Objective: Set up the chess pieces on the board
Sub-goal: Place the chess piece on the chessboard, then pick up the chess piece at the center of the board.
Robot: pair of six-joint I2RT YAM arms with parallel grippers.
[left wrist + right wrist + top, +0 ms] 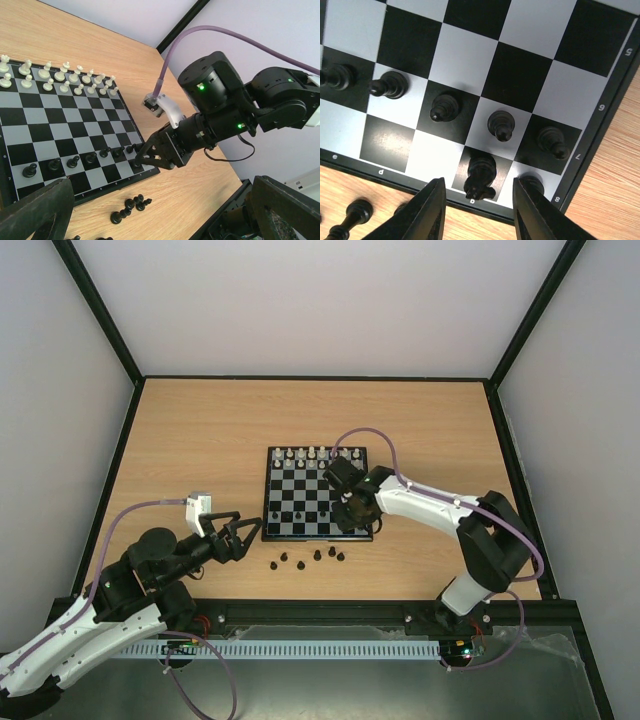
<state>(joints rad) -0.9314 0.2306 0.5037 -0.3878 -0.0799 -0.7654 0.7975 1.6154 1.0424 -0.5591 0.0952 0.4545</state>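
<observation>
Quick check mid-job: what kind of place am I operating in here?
Probably a lab test cell, not a home: a wooden table boxed in by plain white walls on a black frame, with a mounting rail along its near edge.

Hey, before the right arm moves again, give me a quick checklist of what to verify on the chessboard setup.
1. Right end effector open, fingers clear of the back-row piece: ok.
2. That back-row piece inside its square: ok.
3. Left end effector open and empty: ok.
4. Every dark piece on the board: not ok, loose pieces lie on the table.
5. Neighbouring pawns standing: ok.
</observation>
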